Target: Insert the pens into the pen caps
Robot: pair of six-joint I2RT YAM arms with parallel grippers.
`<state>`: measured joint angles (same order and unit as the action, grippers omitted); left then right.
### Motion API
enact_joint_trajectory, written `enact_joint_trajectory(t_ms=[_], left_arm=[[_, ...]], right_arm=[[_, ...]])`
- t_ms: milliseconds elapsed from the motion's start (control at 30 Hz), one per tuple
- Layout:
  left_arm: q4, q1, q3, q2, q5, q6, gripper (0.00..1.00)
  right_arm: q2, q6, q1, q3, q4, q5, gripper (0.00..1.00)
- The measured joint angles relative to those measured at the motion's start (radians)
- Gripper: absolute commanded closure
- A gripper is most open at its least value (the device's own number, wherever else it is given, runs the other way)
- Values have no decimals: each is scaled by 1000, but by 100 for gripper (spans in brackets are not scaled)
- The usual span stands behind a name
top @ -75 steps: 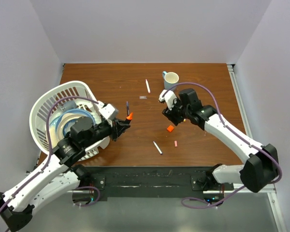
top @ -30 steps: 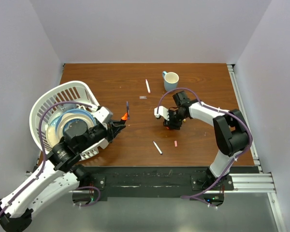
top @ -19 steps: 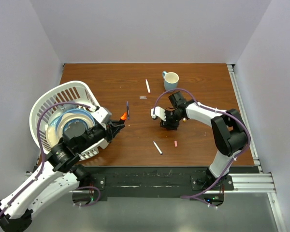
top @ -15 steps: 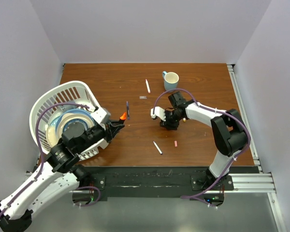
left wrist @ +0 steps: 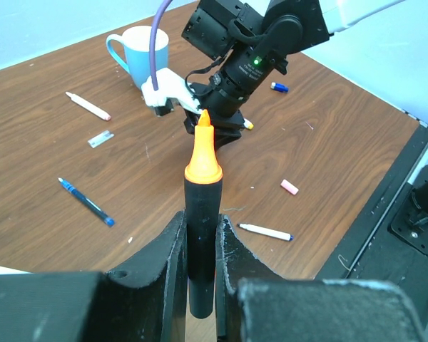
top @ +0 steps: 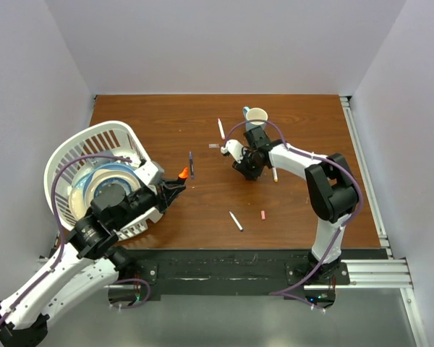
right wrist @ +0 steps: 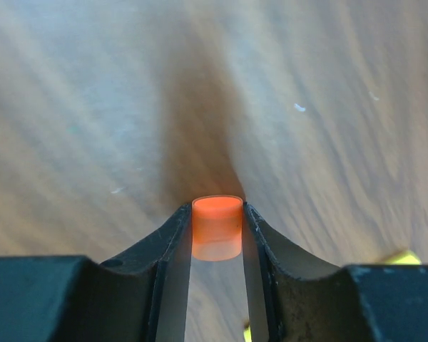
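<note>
My left gripper (left wrist: 201, 219) is shut on the black barrel of a highlighter (left wrist: 201, 249). The highlighter is held nearly level with its orange end (left wrist: 202, 155) pointing away from me. From above, that gripper (top: 175, 186) sits just right of the basket. My right gripper (right wrist: 217, 215) is shut on a small orange pen cap (right wrist: 217, 228), one jaw against each side, over blurred wood. From above, it (top: 246, 168) hovers just in front of the mug. A dark blue pen (top: 191, 163), two white pens (top: 220, 129) (top: 236, 221) and a pink cap (top: 263, 214) lie loose on the table.
A white basket (top: 65, 155) holding plates stands at the left. A light blue mug (top: 256, 117) stands at the back, just behind the right gripper. A yellow-tipped pen (top: 274, 173) lies under the right forearm. A small blue cap (left wrist: 279, 87) lies further right.
The right gripper has closed on the orange cap and carried it away from the front, back and left towards the mug. The left arm and its highlighter have barely moved.
</note>
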<state>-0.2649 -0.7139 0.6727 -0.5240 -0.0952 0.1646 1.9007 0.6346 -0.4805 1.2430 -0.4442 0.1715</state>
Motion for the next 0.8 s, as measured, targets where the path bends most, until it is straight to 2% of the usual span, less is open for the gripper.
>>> enact_joint_trajectory(t_ms=[233, 400, 633, 800], left_arm=[[14, 0, 0, -5, 30, 10, 100], [18, 0, 0, -18, 38, 35, 100], [25, 0, 0, -51, 46, 82, 100], [61, 0, 0, -98, 35, 143, 100]], right_arm=[[60, -219, -6, 103, -71, -161, 89], [127, -368, -4, 208, -145, -198, 100], [138, -567, -2, 227, -161, -207, 100], [36, -787, -6, 134, -144, -168, 100]])
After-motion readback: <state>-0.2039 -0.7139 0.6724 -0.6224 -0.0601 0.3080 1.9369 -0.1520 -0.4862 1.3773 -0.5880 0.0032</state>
